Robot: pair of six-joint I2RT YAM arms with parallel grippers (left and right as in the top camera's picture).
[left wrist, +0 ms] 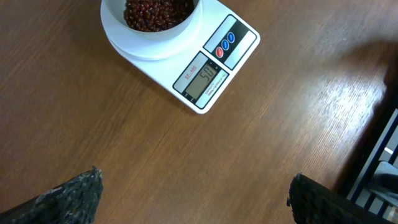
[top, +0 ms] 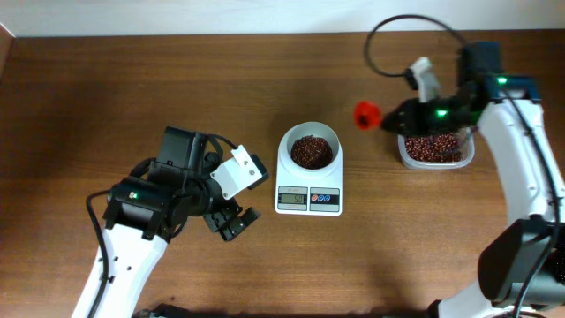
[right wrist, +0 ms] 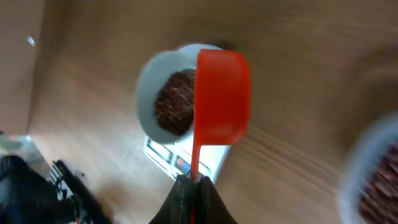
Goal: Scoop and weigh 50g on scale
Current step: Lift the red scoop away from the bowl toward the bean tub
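On the surface (top: pixel 132 88), centre, the scale (top: pixel 309 187) carries beans (top: pixel 311 151) in its bowl (top: pixel 286 143). Right claw (right wrist: pixel 191 186), its arm bent over the tub (top: pixel 433 152), is clamped on a red scoop (top: pixel 366 115) handle, pointing at the scale. Left claw (top: pixel 229 221) hangs spread wide beside the scale.

I see brown wooden tabletop (top: pixel 132 88) | scale (top: pixel 309 201) sits at its middle | clear tub (top: pixel 404 160) rests right of it, apart

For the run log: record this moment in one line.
left pincer open over table | right pincer shut on red scoop, scoop between scale and tub | beans in bowl
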